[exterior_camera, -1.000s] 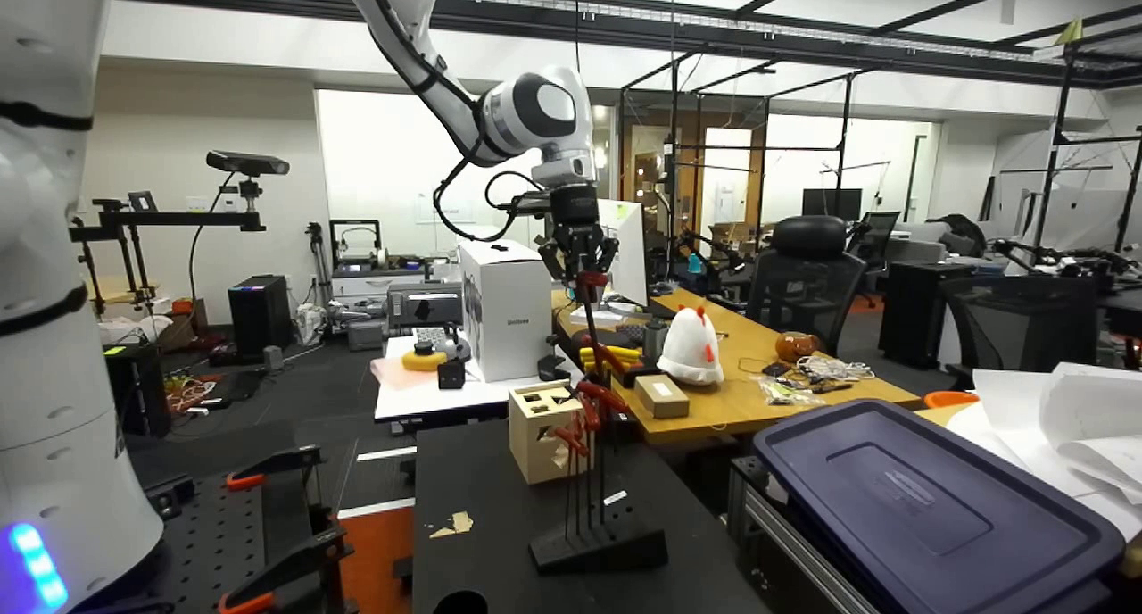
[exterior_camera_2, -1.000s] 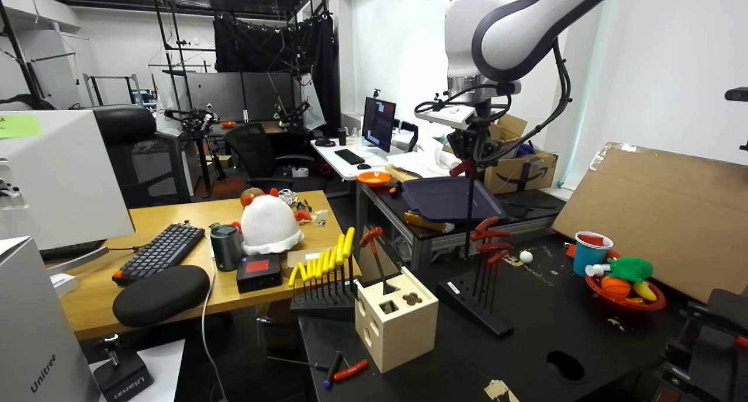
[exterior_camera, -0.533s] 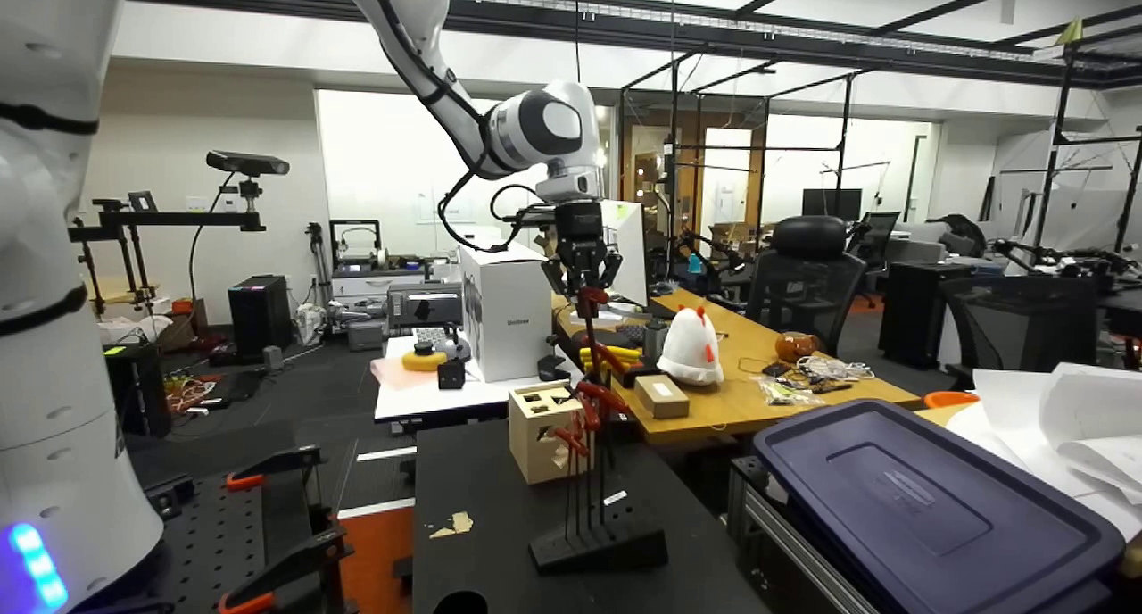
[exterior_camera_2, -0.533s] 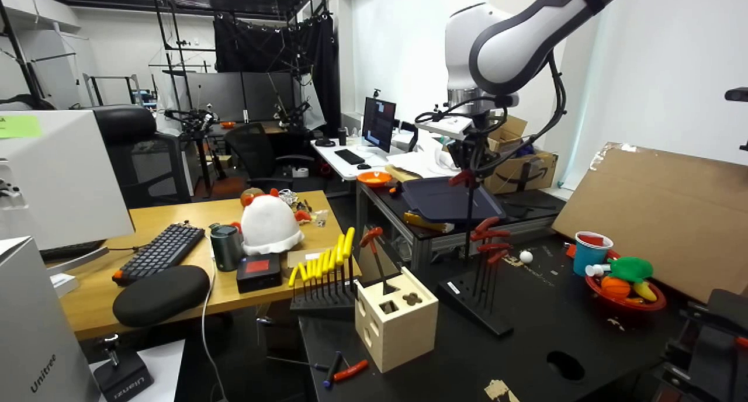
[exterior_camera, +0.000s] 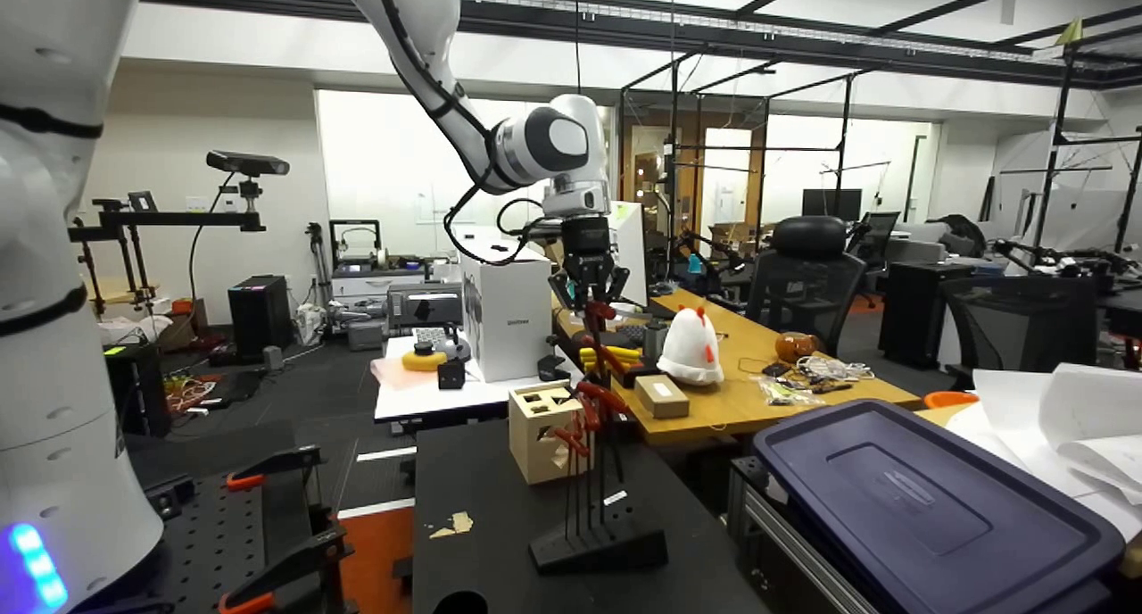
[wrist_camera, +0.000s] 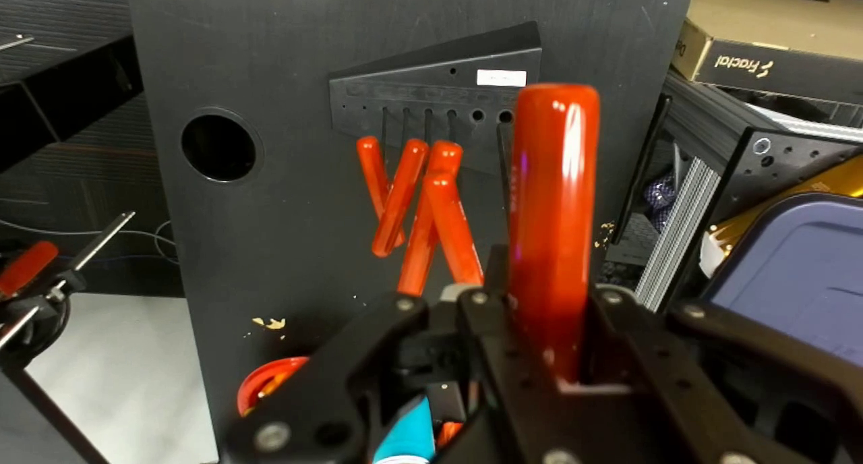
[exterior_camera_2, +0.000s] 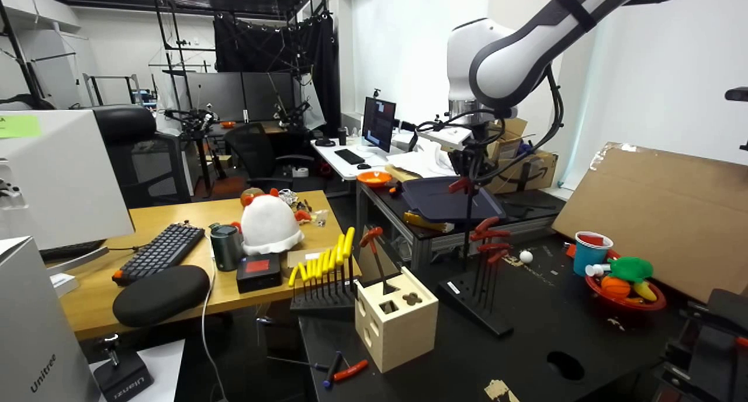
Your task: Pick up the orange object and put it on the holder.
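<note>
1. Two black fingers [wrist_camera: 495,342] of the robot's gripper [wrist_camera: 553,282] pinch the crossbar of an orange T-handled key [wrist_camera: 554,187] from either side, one end of the bar jutting out past them in the wrist view. Gripping the bar leaves the long shaft [exterior_camera_2: 469,206] free below, as lowering it into a hole would call for.

2. The task's piece is thus held between the fingers, its shaft pointing down and close to upright in an exterior view.

3. Below rests the likely destination: a black stand [wrist_camera: 431,90], judged to be the holder, with free holes at its labelled end. The shaft's tip is still above them; it has not entered one.

4. Four matching keys [wrist_camera: 402,197] stand in a row there, handles up, probably sorted by thickness, which would leave the larger holes for this one.

5. Farther along the black table [exterior_camera_2: 537,320], another orange-handled key [exterior_camera_2: 371,236] seems to lean from the top of a wooden block [exterior_camera_2: 406,332]. Beside it, yellow-handled keys [exterior_camera_2: 340,250] fill a second stand [exterior_camera_2: 321,309], suggesting a rack for each colour.
</note>
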Robot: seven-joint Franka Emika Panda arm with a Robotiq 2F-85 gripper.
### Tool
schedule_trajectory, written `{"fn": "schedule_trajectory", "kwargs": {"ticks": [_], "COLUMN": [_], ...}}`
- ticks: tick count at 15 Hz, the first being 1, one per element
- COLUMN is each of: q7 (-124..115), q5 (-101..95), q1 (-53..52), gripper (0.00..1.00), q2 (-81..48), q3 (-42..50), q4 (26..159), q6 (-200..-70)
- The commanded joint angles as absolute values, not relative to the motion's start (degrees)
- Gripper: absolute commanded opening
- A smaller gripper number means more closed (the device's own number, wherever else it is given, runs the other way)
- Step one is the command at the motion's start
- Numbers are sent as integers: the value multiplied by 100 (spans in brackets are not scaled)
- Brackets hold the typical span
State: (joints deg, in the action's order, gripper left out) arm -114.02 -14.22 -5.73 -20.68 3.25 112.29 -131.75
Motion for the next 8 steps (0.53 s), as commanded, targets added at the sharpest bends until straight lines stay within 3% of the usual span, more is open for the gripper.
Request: {"fn": "schedule_trajectory", "kwargs": {"ticks": [1, 8], "q7": [-11435, -11456], "q5": [-1300, -1320], "q1": [-592, -618], "gripper": [5, 5], "q2": [-2024, -2148], "q3": [413, 490], "q4": [11312, 11323], "q6": [-13410, -13435]}}
